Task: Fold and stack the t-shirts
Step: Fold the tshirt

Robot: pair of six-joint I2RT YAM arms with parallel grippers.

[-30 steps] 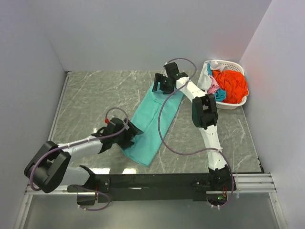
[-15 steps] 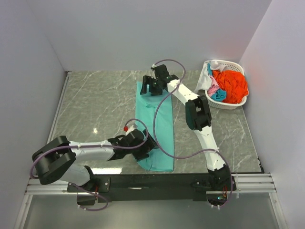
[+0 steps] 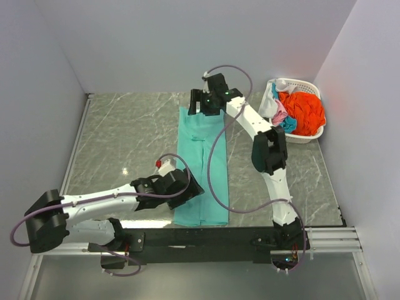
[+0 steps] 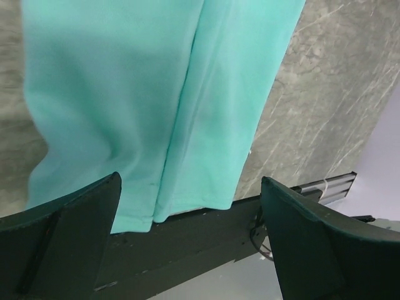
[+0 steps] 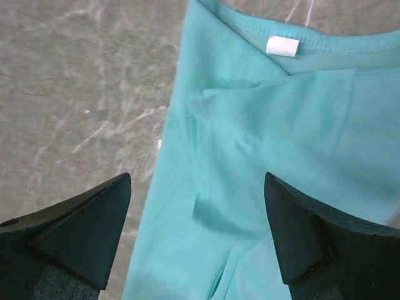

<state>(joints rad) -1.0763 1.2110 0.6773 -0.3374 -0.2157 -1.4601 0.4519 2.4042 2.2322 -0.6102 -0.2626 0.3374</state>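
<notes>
Top external: left tool, jaws apart, masks the near-left edge of the teal t-shirt; right tool, also apart, overhangs its far end.

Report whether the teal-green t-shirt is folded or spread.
Folded lengthwise into a narrow strip: the teal-green cloth t-shirt shows overlapping flaps meeting down its middle.

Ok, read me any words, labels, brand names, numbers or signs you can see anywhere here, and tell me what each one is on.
None: no text can be read in any view.
The only label is the white neck tag inside the collar of the teal t-shirt; it looks blank, with no print to make out.
</notes>
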